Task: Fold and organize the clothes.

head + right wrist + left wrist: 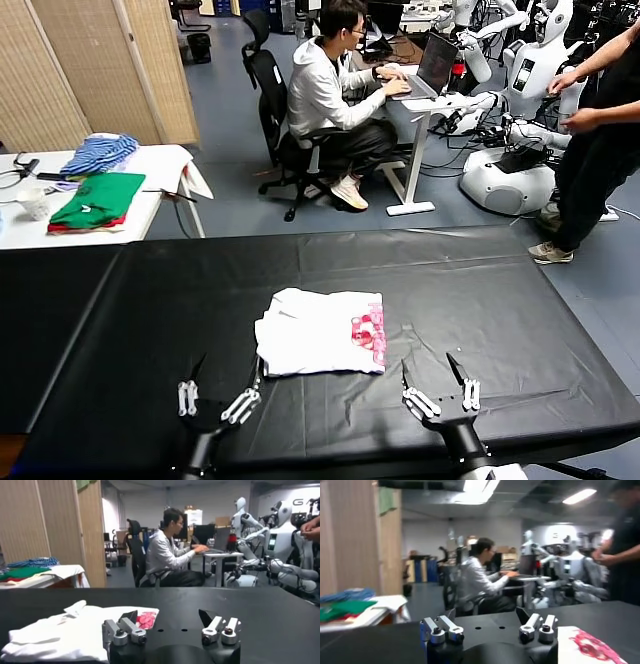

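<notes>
T-shirt [320, 333]: white, pink print, loosely bunched at centre of black surface [480, 290]. Judged light, limp, non-slip cotton; will drape and crease. Best hold: pinch outer hem or sleeve edges. Left gripper [217, 394], right gripper [438, 390] near front edge, fingers spread, holding nothing.

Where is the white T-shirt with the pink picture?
In the head view, the T-shirt lies folded mid-table on the black cloth, just ahead of and between both open grippers.
</notes>
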